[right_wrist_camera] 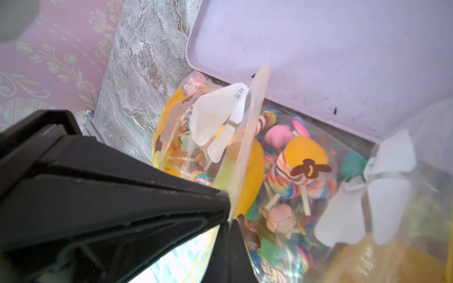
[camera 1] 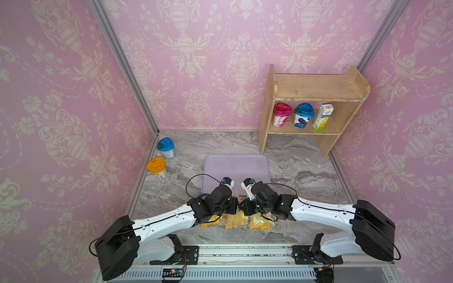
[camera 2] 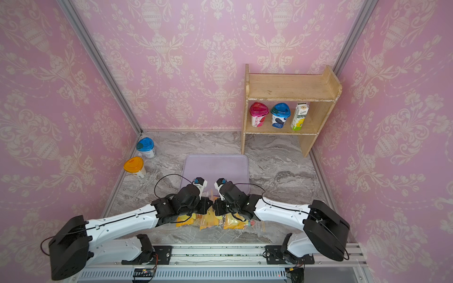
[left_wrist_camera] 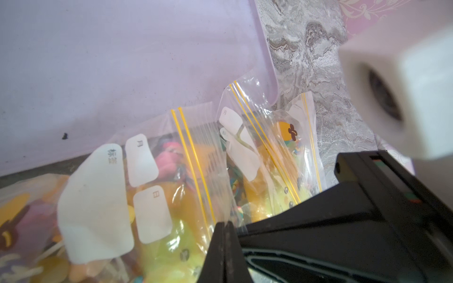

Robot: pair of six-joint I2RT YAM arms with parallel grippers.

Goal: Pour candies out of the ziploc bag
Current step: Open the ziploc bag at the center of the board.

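The clear ziploc bag [camera 1: 235, 221] [camera 2: 210, 221] lies at the table's front edge, just before the lilac tray [camera 1: 235, 166] [camera 2: 215, 166], partly hidden under both wrists. It has yellow zip lines and white label patches [left_wrist_camera: 95, 203]. The candies [right_wrist_camera: 282, 176] inside it are striped lollipops on white sticks among pink, orange and green sweets. My left gripper [camera 1: 234, 207] [left_wrist_camera: 224, 224] is shut on a fold of the bag's film. My right gripper [camera 1: 242, 207] [right_wrist_camera: 230, 219] is shut on the film too. The two grippers meet tip to tip above the bag.
A wooden shelf [camera 1: 316, 90] at the back right holds a pink-lid cup [camera 1: 282, 114], a blue-lid cup [camera 1: 303, 115] and a carton [camera 1: 323, 116]. A blue-lid cup [camera 1: 166, 147] and an orange-lid cup [camera 1: 156, 166] stand by the left wall.
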